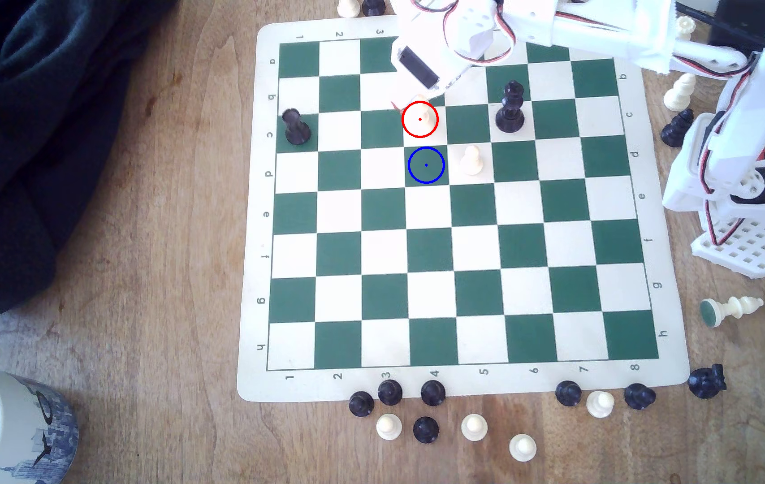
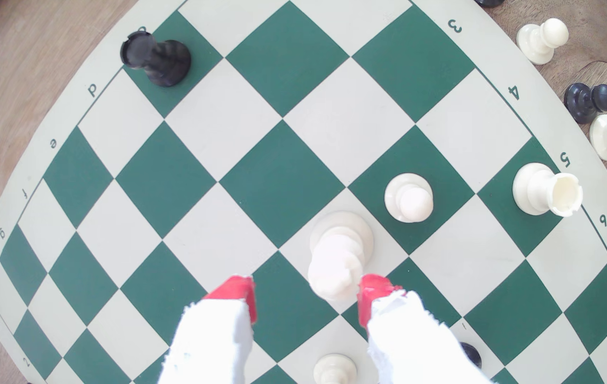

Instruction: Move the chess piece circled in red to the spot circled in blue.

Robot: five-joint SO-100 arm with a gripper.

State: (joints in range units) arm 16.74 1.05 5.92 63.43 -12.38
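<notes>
The gripper (image 2: 307, 295) hangs open over the piece (image 1: 420, 119), which stands on its cream square inside the red ring. In the wrist view its head sits tight against one red pad (image 2: 372, 295), with a wide gap to the other. Closing off-centre like that could shove or tip the pawn rather than lift it. The blue-ringed green square (image 1: 426, 164) lies just beside it. To the exterior view's right, a cream pawn (image 1: 471, 160) stands on the next square, so a low or wide carry might clip it. The arm (image 1: 445, 42) covers the board's top squares, and cream on cream blurs the piece's outline.
</notes>
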